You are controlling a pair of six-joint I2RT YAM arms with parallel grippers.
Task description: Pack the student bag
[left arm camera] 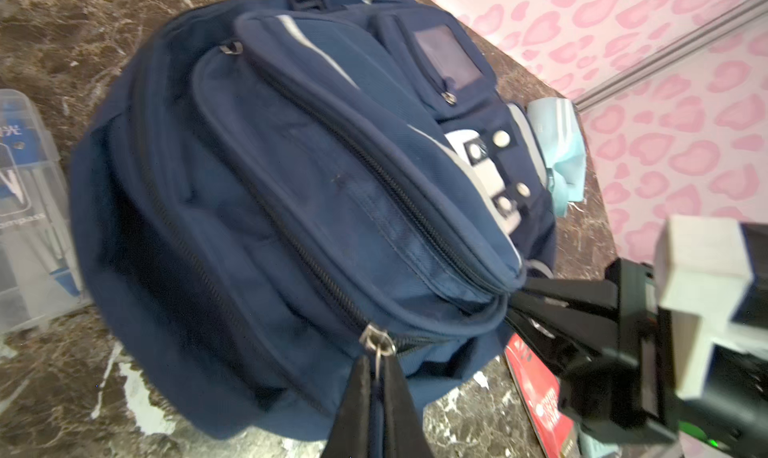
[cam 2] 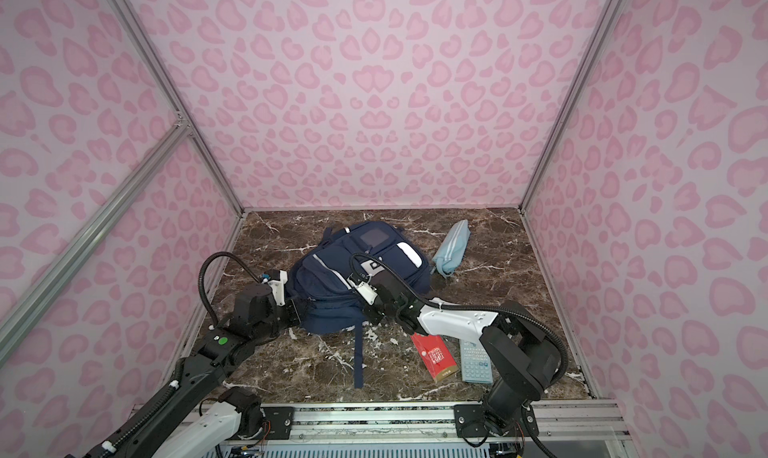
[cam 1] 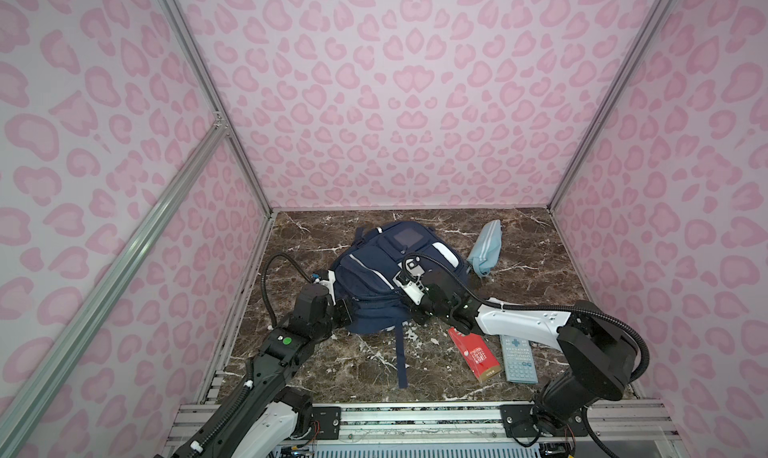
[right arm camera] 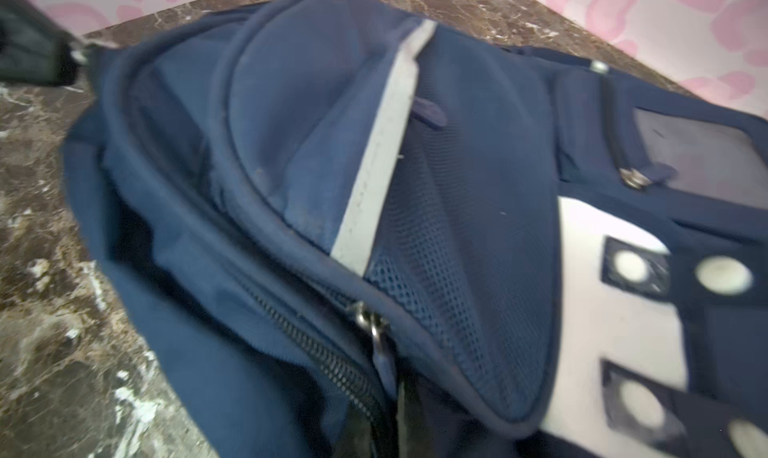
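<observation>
Lying flat, the navy student bag shows grey reflective stripes.

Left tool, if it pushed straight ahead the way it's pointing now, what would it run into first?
The student bag. The left tool is shut on a zipper pull at the bag's edge, so straight on it would likely press into the navy fabric behind that zipper.

Top views look down; wrist views crowd the student bag.

Student bag matt cloth; zipper pull metal; tabletop glossy, marble-look; blurred clear case probably plastic.
</observation>
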